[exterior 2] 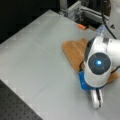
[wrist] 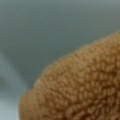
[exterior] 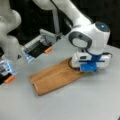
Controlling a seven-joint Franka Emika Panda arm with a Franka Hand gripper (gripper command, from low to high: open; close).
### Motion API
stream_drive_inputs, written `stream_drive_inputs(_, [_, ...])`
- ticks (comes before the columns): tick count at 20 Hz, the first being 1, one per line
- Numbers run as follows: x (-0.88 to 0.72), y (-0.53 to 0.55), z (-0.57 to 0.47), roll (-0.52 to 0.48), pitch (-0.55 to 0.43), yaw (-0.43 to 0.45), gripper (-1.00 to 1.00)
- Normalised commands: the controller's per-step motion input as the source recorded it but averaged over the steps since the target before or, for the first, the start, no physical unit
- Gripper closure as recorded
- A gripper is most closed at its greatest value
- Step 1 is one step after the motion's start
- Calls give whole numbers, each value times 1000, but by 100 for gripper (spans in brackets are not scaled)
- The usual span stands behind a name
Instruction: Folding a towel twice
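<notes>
The towel [exterior: 53, 77] is an orange-brown terry cloth lying on the grey table [exterior: 75, 105] as a long strip, with a doubled layer showing at its near left end. My gripper [exterior: 85, 71] is down on the strip's right end, its fingertips hidden under the blue-and-white hand. In a front view from the opposite side, the towel [exterior 2: 73, 51] runs under the arm's wrist. The wrist view is filled by a rounded edge of the towel [wrist: 82, 87], very close, with bare table behind it.
A metal frame [exterior: 41, 42] with an orange tab [exterior: 48, 50] stands at the table's back left, also seen as the frame [exterior 2: 82, 11]. A second white arm [exterior: 10, 37] stands at the left. A black perforated board [exterior 2: 15, 105] borders the table.
</notes>
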Motion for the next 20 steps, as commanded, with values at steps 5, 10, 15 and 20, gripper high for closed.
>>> stream_drive_inputs(5, [-379,4,-86,-97,-167,-86,100])
stream_drive_inputs(10, [-377,-78,-116,-112,-167,-49,100])
stream_drive_inputs(15, [-318,-121,-157,-113,-248,-60,100])
stream_drive_inputs(20, [-264,-159,-135,-188,-277,-56,100])
